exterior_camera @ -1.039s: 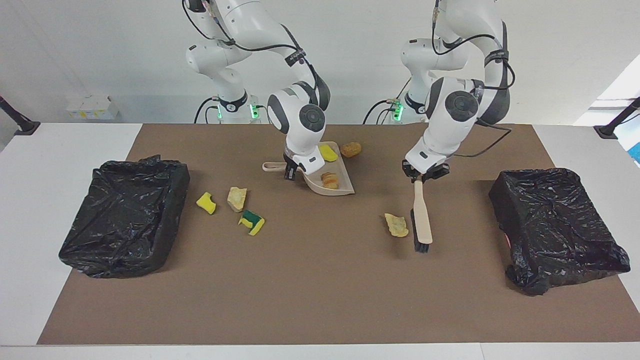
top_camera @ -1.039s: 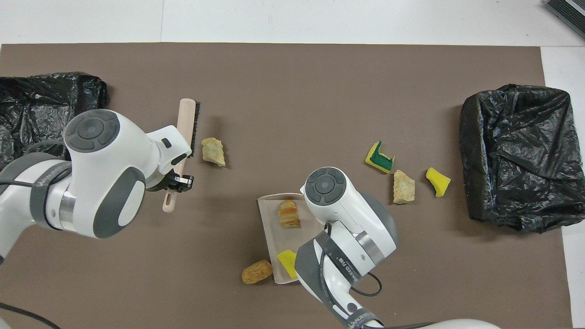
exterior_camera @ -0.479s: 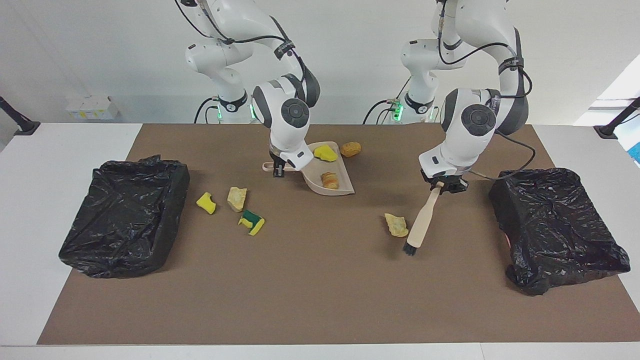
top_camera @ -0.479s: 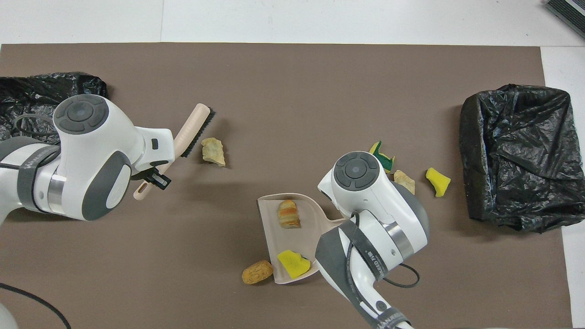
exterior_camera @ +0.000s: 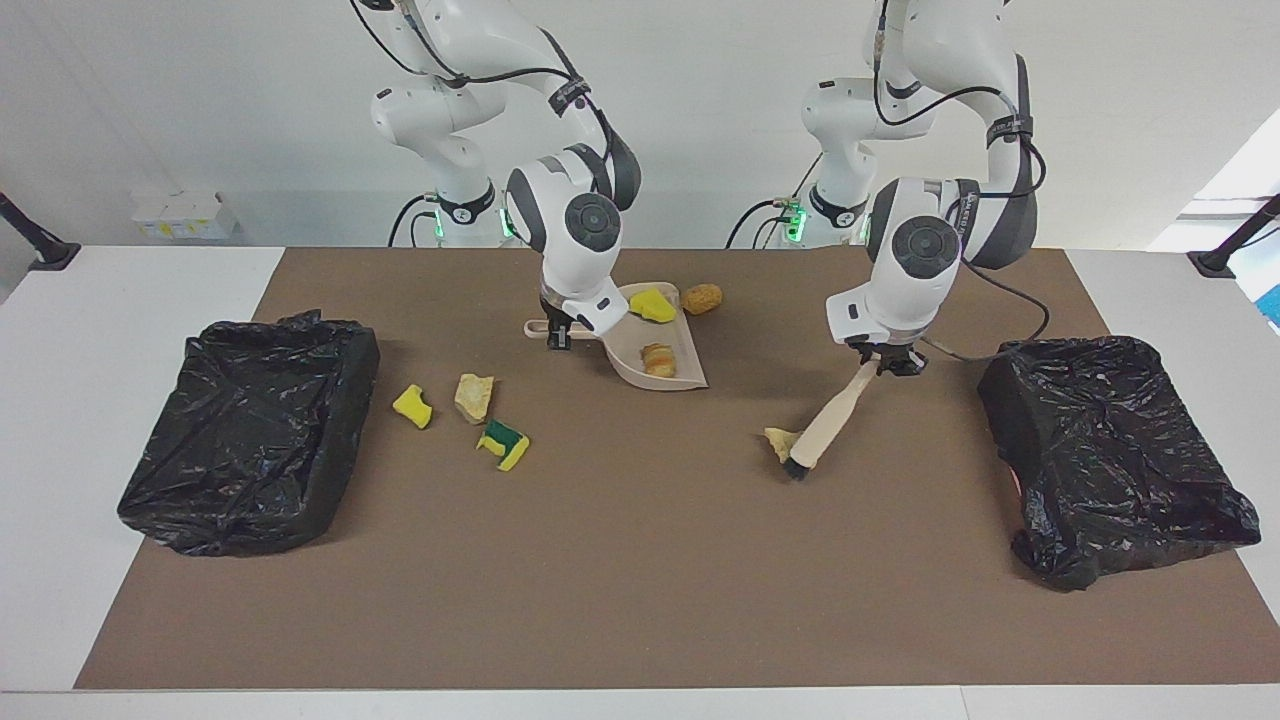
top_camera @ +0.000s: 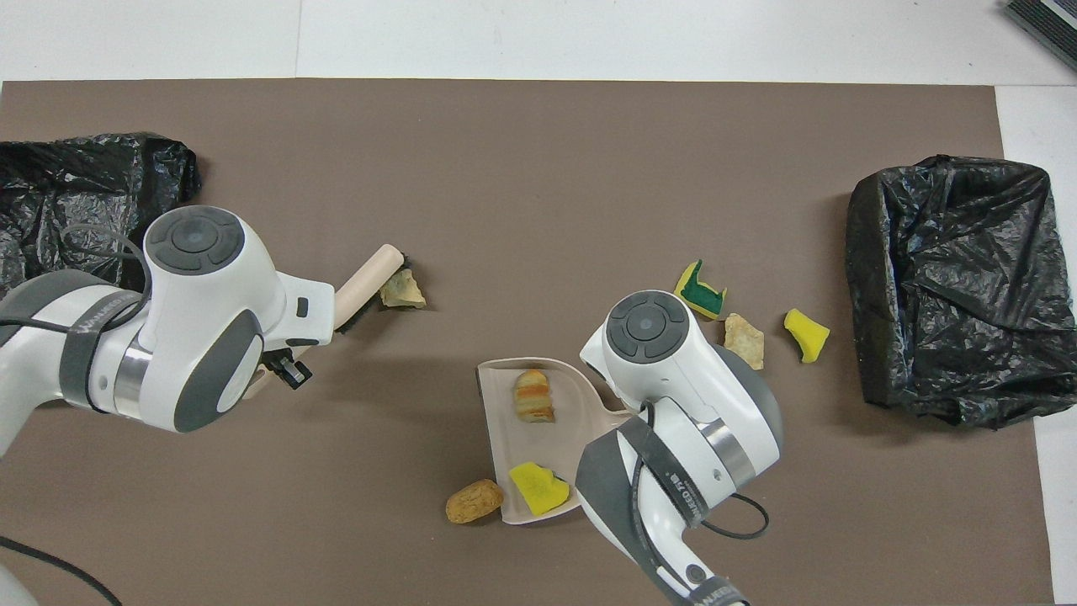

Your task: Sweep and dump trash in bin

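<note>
While the left gripper (exterior_camera: 889, 364), jaws clamped on the brush (exterior_camera: 826, 424), presses its bristles against a tan scrap (exterior_camera: 779, 439) on the counter, the right gripper (exterior_camera: 558, 336), jaws closing on the dustpan (exterior_camera: 655, 382), must next angle its mouth toward that scrap.

You get one high camera across the table facing the robots, and one above their own end looking steeply down and forward. Both stand well back and share the brown mat (exterior_camera: 640, 560) (top_camera: 538, 151), half a turn apart, each showing both black-lined bins (exterior_camera: 250, 430) (top_camera: 959, 286).
</note>
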